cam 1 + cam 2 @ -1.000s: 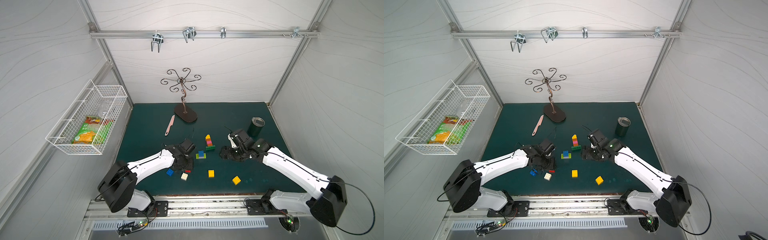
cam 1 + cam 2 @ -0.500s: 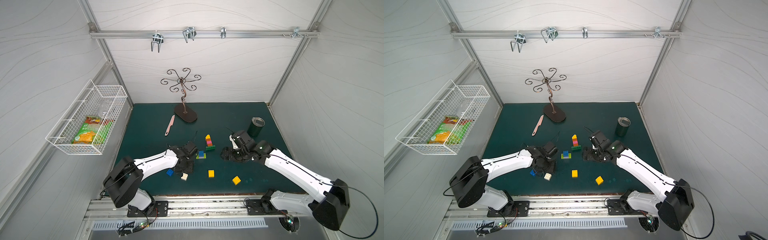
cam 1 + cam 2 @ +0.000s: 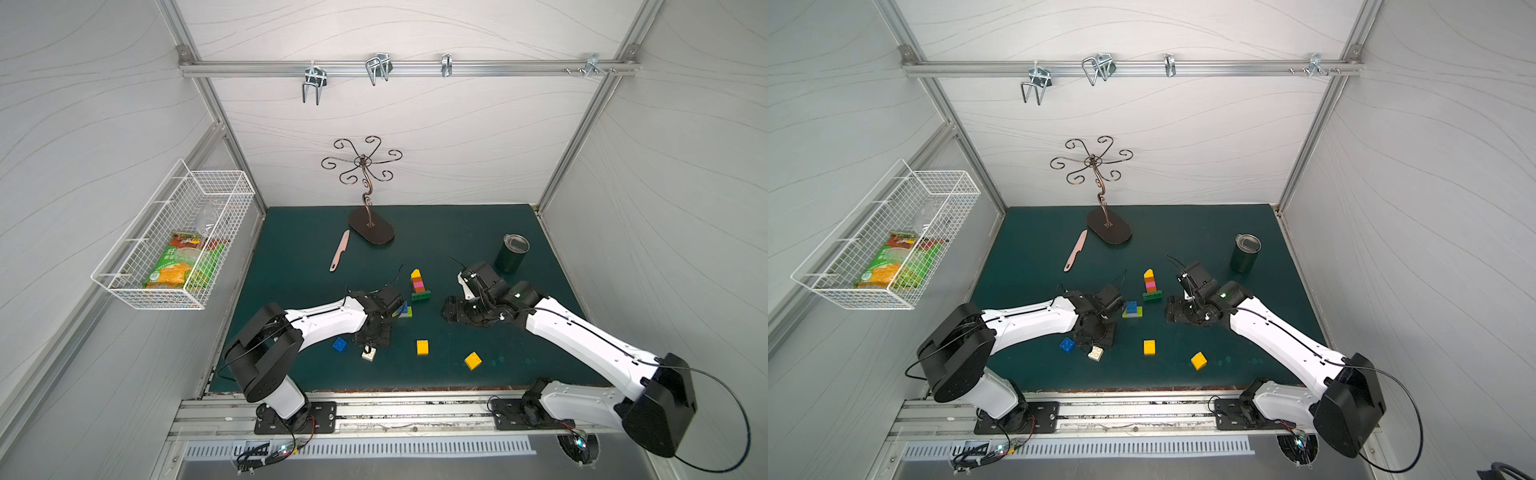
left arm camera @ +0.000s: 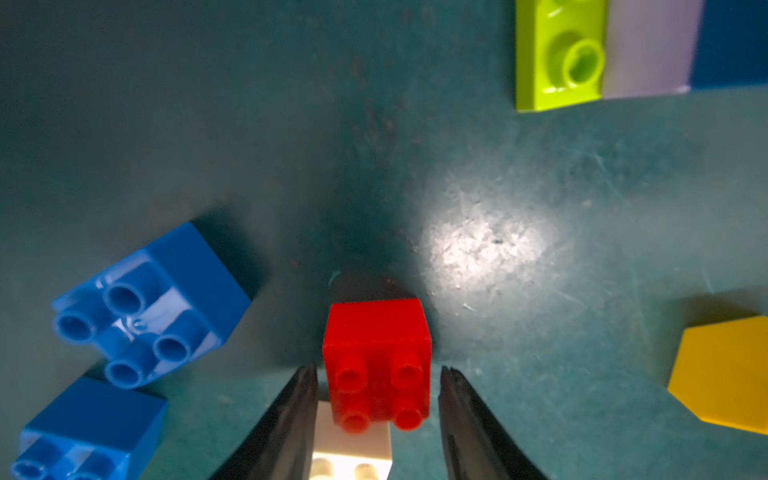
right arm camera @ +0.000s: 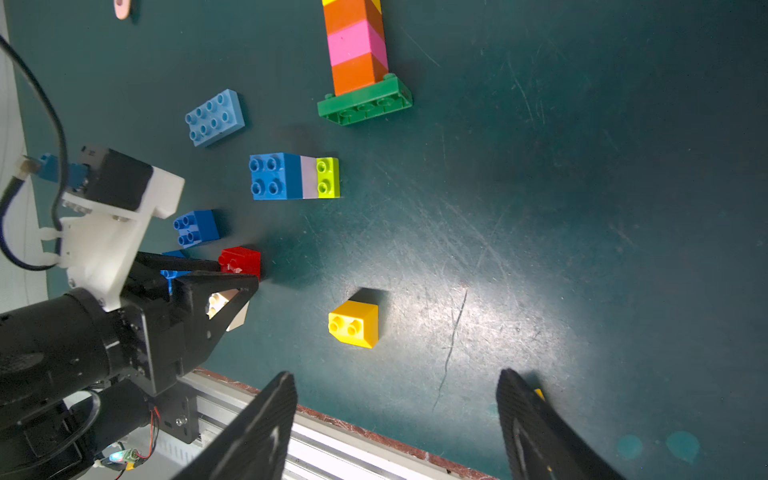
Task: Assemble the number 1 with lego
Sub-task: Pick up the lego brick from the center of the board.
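Although a brick column (image 3: 418,284) already lies flat on the mat (image 3: 299,257) in a top view, the number looks to me largely built rather than finished. It has orange, pink and orange squares under a yellow sloped cap, all plugged onto a dark-green base brick (image 3: 420,296), and loose lego lies around it. The left gripper (image 3: 372,341) hangs low, well short of that column. A blue brick (image 3: 340,344) lies off one side of it, a white brick (image 3: 368,354) is right at its fingers, and a yellow brick (image 3: 422,347) lies farther off the other side.

In the left wrist view, a red brick (image 4: 377,365) stands studs-up squarely between the jaws. They are parted, with a sliver of gap at each flank, so nothing is pinched yet. The white brick sits deeper between the fingers, toward the palm. A lime, lilac and blue trio (image 4: 623,54) lies well beyond the tips.

In the right wrist view, the right gripper (image 5: 397,415) is spread wide and empty. The yellow brick sits just ahead of its fingertips, and a light-blue long brick (image 5: 215,117) lies far beyond.

What remains, I judge, is clamping the red brick, carrying it to the column and pressing it on.
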{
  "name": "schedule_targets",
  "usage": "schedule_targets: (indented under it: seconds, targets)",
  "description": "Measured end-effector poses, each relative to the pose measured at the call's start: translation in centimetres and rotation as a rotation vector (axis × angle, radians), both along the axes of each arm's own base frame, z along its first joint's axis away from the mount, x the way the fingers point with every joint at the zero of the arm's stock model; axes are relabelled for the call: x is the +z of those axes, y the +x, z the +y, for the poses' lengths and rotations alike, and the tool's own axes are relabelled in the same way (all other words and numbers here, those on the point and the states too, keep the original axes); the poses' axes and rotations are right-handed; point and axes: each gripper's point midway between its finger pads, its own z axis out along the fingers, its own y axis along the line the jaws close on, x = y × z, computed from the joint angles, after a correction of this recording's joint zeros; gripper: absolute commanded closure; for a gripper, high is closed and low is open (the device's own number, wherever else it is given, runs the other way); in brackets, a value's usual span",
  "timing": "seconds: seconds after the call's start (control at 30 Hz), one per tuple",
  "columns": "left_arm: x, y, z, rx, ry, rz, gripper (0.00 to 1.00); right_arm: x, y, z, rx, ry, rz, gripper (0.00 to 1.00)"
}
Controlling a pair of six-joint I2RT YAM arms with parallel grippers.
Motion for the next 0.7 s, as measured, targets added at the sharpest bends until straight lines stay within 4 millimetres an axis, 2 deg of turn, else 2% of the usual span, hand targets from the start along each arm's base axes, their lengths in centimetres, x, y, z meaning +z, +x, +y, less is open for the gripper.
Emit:
schedule_targets:
  seconds: [0.27,0.6,0.67,0.7]
  targets:
    - [0.33,0.99,-0.67,0.009,0.001,-0.017,0.55,-0.13,-0.07,0.08,0.004,0.006,0.005,0.27]
    - [-0.12,0.91,-0.56,0.018,0.014,-0.006,0.65,-0.12,-0.01,0.01,0.011,0.007,0.004,0.30]
    - [-0.11,0.91,-0.56,0.021,0.014,-0.005,0.68,-0.12,0.00,-0.01,0.013,0.006,0.002,0.27]
    - [-0.08,0.92,-0.57,0.021,0.014,-0.005,0.70,-0.11,0.02,-0.04,0.013,0.006,0.001,0.20]
